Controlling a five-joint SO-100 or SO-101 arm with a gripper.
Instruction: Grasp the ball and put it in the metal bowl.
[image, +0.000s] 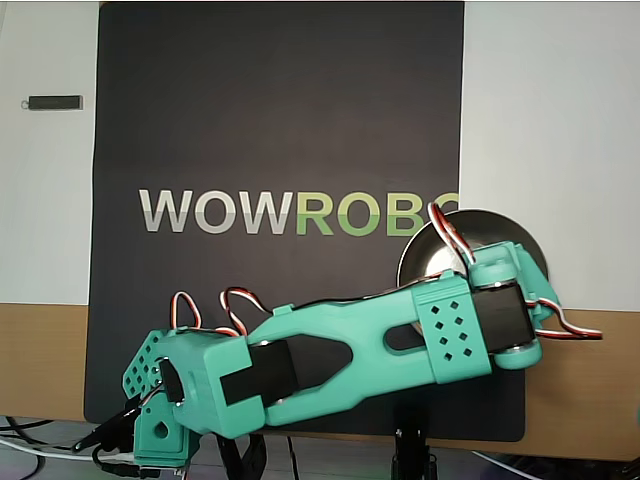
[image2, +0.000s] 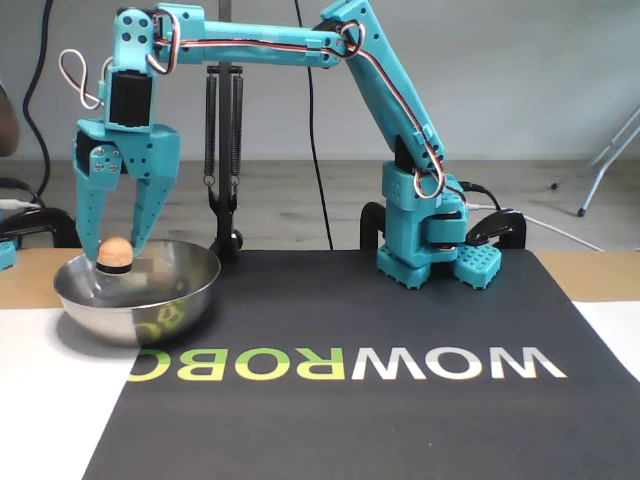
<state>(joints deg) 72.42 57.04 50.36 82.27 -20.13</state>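
Ball (image2: 115, 251) clamped at the gripper (image2: 115, 258) tips, just above the metal bowl (image2: 137, 292) rim, over its left side in the fixed view. Risk: released this near the wall, the smooth ball may bounce or roll out over the shallow rim. Arm stretched out from its base, wrist pointing straight down over the bowl.

In the fixed view the teal arm rose from its base at 3 o'clock, bent at the elbow near 12, and ran level toward 9. The wrist dropped straight down, and the pincer (image2: 115, 255) pointed at 6, fingers (image2: 143, 215) closed on the ball (image2: 114, 250).
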